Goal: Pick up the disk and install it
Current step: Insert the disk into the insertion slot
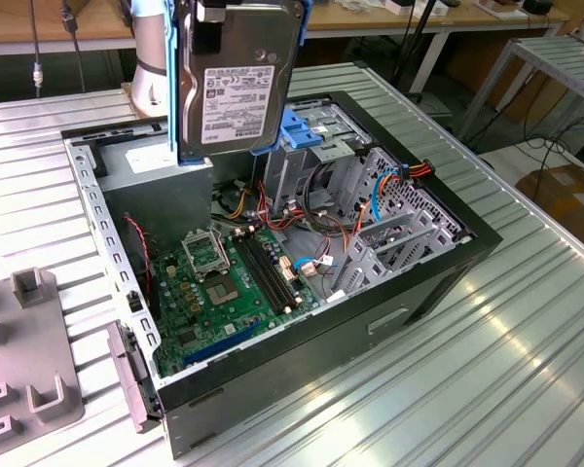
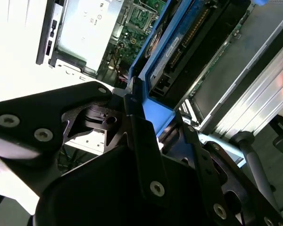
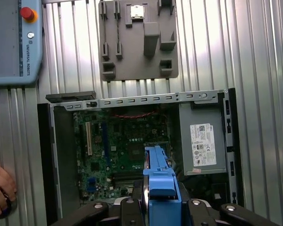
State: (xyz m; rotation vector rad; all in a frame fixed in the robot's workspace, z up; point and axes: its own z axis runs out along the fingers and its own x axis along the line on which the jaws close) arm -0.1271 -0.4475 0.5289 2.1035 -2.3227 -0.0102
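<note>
While the hand (image 2: pixel 153 117) grips the disk (image 1: pixel 238 83) by its blue carrier | disk upright, hanging clear above the open computer case (image 1: pixel 438 282) | motherboard (image 1: pixel 224 282) exposed inside the case | case lying on desk (image 1: pixel 526 370).

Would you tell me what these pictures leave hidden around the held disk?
Second wrist view: the gripper clamps the disk, seen edge-on, so its label is hidden.
Exterior view: the top edge cuts off the gripper; the disk hides the case wall behind it.
First wrist view: disk and gripper cover part of the case interior; a hand is cut by the frame edge.
</note>
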